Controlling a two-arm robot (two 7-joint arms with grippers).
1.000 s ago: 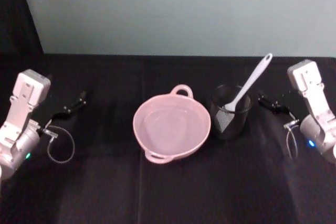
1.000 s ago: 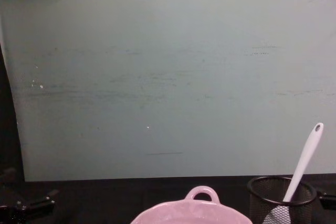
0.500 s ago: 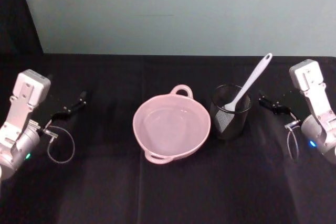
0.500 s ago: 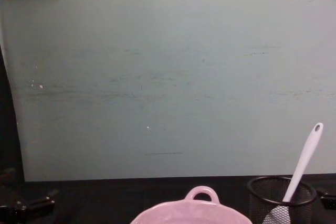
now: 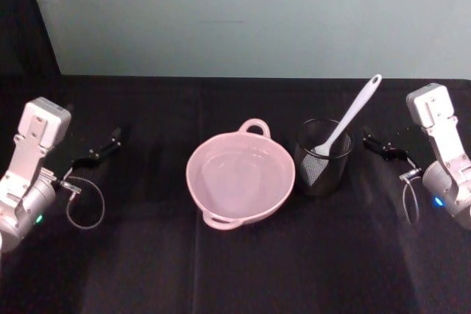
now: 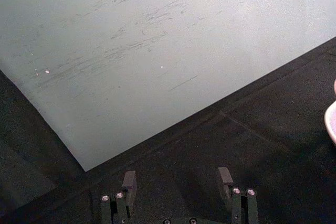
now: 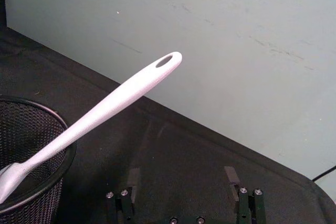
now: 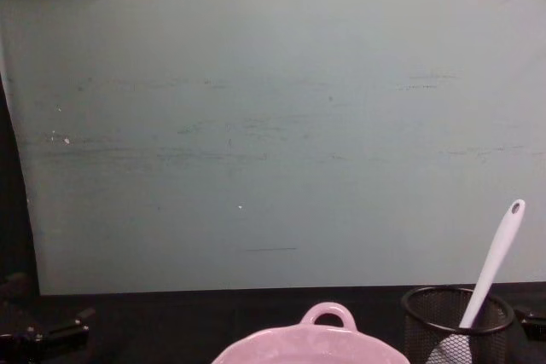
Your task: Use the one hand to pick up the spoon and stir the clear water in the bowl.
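— Where's the spoon (image 5: 352,117)?
— Standing head-down in the black mesh cup (image 5: 322,157), its handle leaning up and away toward the robot's right. Nothing grips it.
— And the bowl (image 5: 241,176)?
— Just left of the cup, mid-table on the black cloth (image 5: 235,270), with the clear water (image 5: 239,174) faintly showing inside.
— The grippers?
— The right gripper (image 7: 181,190) rests just right of the cup, fingers spread and empty. The left gripper (image 6: 178,184) sits far left, well apart from the bowl, fingers also spread.
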